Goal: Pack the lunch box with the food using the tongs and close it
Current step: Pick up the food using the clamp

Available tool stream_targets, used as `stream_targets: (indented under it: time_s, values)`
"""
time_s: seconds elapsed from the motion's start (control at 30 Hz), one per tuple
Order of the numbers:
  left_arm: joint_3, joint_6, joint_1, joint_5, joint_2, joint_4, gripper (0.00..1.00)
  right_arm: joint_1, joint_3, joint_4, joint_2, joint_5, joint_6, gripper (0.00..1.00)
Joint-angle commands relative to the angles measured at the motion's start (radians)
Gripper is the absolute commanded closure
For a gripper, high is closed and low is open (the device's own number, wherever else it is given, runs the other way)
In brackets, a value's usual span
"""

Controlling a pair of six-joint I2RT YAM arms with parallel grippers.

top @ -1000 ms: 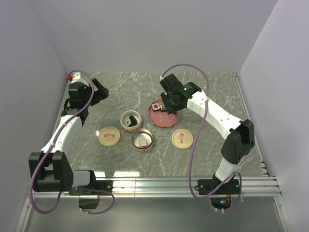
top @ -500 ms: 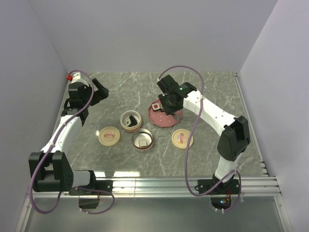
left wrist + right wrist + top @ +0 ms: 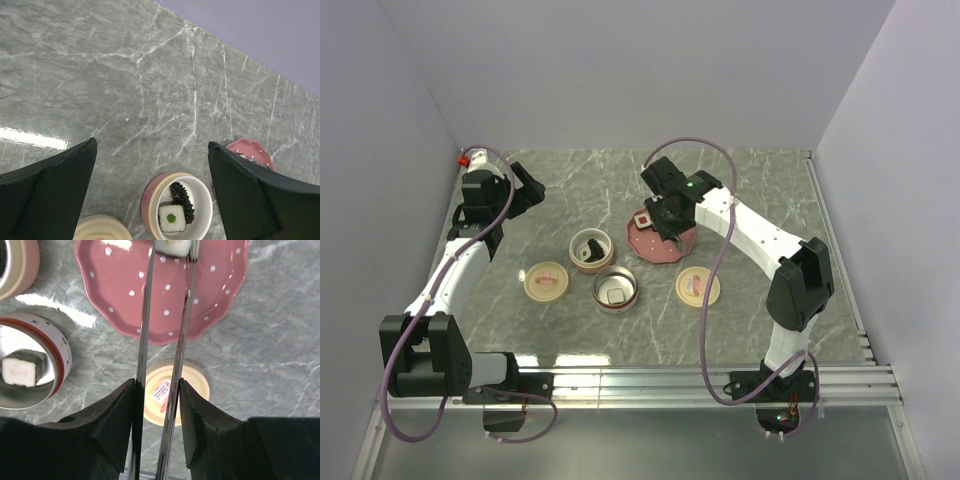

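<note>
— Looking across the worktop (image 3: 740, 190), how is the left gripper (image 3: 152, 155)?
— Spread wide, holding nothing, near the far left corner
— And the right gripper (image 3: 157, 390)?
— Half closed on the tongs (image 3: 144, 330) above the red plate (image 3: 115, 290) mid-worktop; a food piece (image 3: 172, 246) sits between their tips near the plate's middle

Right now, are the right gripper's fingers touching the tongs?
Touching. The right wrist view shows both fingers pressed against the outer sides of the tongs.

No legible text; lid sticker (image 3: 160, 390) blurred.
</note>
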Motion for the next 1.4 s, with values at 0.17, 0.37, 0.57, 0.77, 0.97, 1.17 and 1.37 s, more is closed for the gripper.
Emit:
stream_targets:
  time_s: [0.17, 0.37, 0.57, 0.77, 0.97, 1.17, 1.37]
  values:
    - [0.029, -0.015, -0.004, 0.005, -0.014, 0.039, 0.01, 0.023, 0.000, -0.003, 0.045, -0.037, 0.002, 0.53]
    - [0.029, -0.010, -0.005, -0.002, -0.022, 0.037, 0.01, 0.023, -0.011, -0.002, 0.048, -0.018, 0.012, 0.58]
    - [0.027, -0.010, -0.004, -0.004, -0.026, 0.039, 0.00, 0.021, -0.003, -0.011, 0.034, 0.055, 0.033, 0.79]
    - [0.024, -0.012, -0.004, 0.001, -0.028, 0.037, 0.01, 0.020, 0.023, -0.032, -0.011, 0.133, 0.042, 0.81]
    - [0.024, -0.015, -0.005, 0.004, -0.028, 0.037, 0.00, 0.020, 0.057, -0.069, -0.043, 0.184, 0.038, 0.81]
    - [0.024, -0.013, -0.004, 0.004, -0.031, 0.037, 0.01, 0.023, 0.066, -0.089, -0.072, 0.169, 0.038, 0.81]
    - [0.024, -0.024, -0.004, 0.019, -0.023, 0.036, 0.00, 0.089, 0.041, -0.089, -0.156, 0.068, 0.004, 0.80]
